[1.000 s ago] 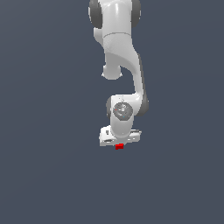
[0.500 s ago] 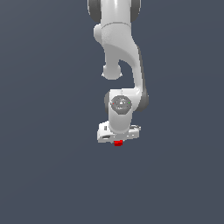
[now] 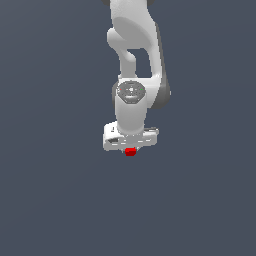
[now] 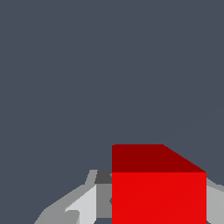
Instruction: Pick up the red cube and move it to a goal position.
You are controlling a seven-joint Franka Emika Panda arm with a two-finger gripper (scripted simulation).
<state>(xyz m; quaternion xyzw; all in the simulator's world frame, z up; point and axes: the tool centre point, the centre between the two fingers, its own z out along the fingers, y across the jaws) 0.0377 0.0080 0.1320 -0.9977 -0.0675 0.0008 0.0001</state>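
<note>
Beneath the white hand of the arm, the red cube [image 3: 130, 151] is seen in the exterior view tucked directly under the middle of the claw [image 3: 130, 149], with only its lower part showing below the pale crossbar. In the wrist view the red cube [image 4: 158, 192] fills the near corner of the picture, flanked closely on both sides by grey finger parts [image 4: 85, 205], so the claw is judged to be pinching the cube across two opposite faces; actual contact is not plainly shown, but no gap can be made out. The hand is held pointing straight down, which keeps the flat sides of the cube square to the fingers and should make slipping less likely while it is carried. Whether the cube is resting on the grey bench [image 3: 50, 200] or has been lifted clear of it cannot be told, since no shadow or edge is visible. No goal marker is shown in either view, so the remaining travel cannot be judged.
</note>
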